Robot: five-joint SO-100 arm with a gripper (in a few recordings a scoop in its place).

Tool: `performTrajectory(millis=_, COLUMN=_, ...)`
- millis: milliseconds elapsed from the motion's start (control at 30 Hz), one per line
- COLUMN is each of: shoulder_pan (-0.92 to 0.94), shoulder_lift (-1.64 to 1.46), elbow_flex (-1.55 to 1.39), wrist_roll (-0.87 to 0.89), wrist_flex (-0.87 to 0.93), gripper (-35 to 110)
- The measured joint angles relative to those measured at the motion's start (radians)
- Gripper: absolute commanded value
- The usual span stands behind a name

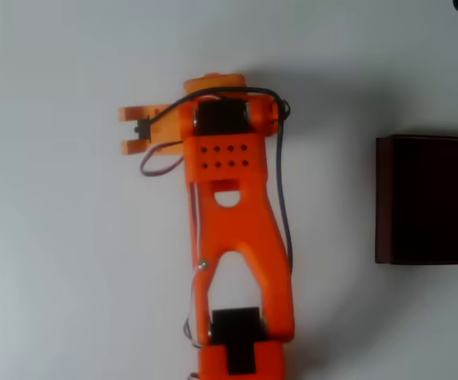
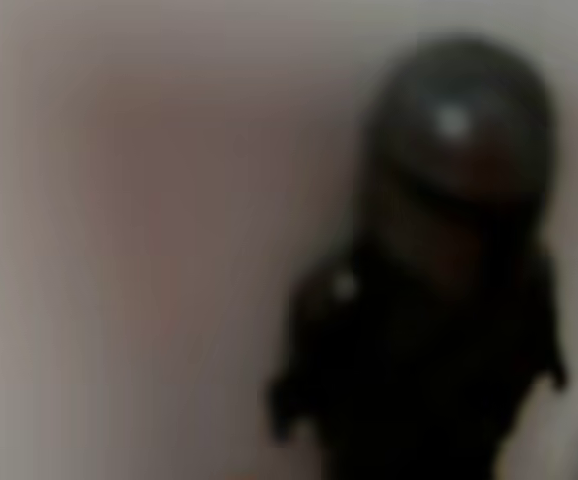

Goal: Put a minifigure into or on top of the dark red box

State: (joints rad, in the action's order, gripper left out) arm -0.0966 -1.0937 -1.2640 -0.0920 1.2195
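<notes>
In the overhead view my orange camera mount points left at the upper left of the arm. The small dark thing between the two orange prongs is the wrist camera; the minifigure can't be made out in this view. In the wrist view the minifigure [image 2: 439, 290] is a blurred, very close dark shape with a rounded head, right of centre against a pale background. The dark red box [image 1: 431, 199], maroon-walled with a near-black inside, stands at the right edge of the overhead view, far from the gripper.
The orange arm [image 1: 233, 229] runs from the bottom centre up to the gripper, with a dark cable [image 1: 283, 206] along its right side. Plain white table [image 1: 55, 261] lies between the arm and the box and all around.
</notes>
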Motion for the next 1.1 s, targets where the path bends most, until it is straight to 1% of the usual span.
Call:
performTrajectory(millis=133, shoulder_pan=0.003, shoulder_lift=0.025, elbow_flex=0.026, wrist_roll=0.000, wrist_flex=0.003, gripper=23)
performTrajectory(millis=533, shoulder_pan=0.005, shoulder_lift=0.129, elbow_flex=0.160, wrist_roll=0.003, wrist_flex=0.098, gripper=25)
performTrajectory(millis=1100, shoulder_pan=0.028, shoulder_lift=0.158, elbow_flex=0.184, wrist_roll=0.003, wrist_flex=0.101, gripper=16)
